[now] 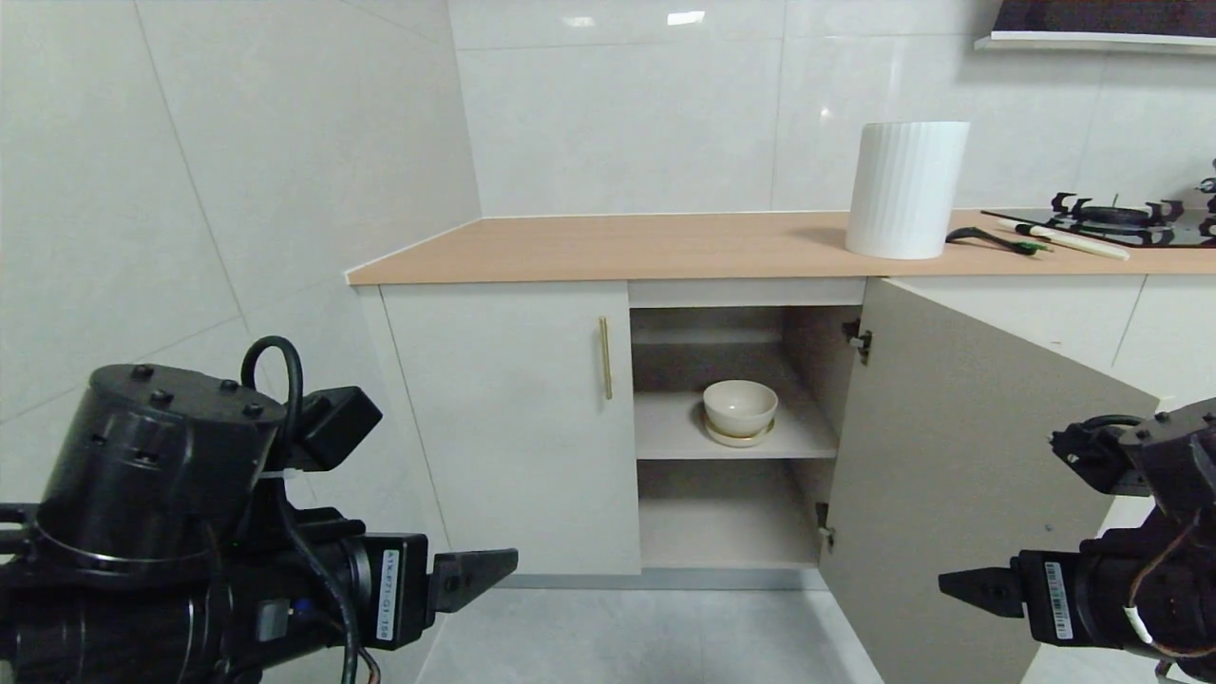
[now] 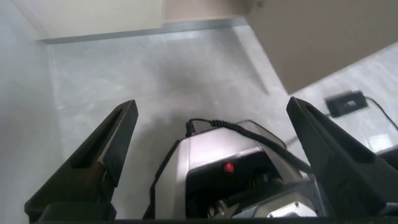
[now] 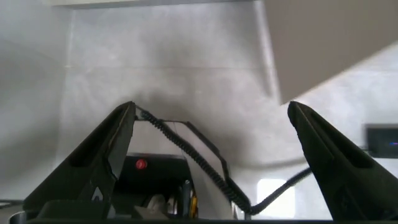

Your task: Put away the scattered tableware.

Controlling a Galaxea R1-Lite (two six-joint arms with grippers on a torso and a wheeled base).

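A cream bowl point(image 1: 739, 407) rests on a small plate point(image 1: 737, 437) on the middle shelf point(image 1: 807, 439) of the open cabinet, whose right door point(image 1: 950, 475) is swung out. My left gripper point(image 1: 480, 575) hangs low at the left, well in front of the cabinet, and in the left wrist view the left gripper point(image 2: 211, 155) is open with nothing between its fingers. My right gripper point(image 1: 974, 589) sits low at the right in front of the open door. The right wrist view shows the right gripper point(image 3: 211, 149) open and empty above the floor.
On the wooden countertop point(image 1: 617, 245) stands a tall white ribbed container point(image 1: 906, 188), with a green-handled utensil point(image 1: 997, 239) and a white stick-like utensil point(image 1: 1069, 237) beside it near the gas hob point(image 1: 1116, 214). The left cabinet door point(image 1: 513, 427) is closed. Grey tiled floor point(image 1: 646, 632) lies in front.
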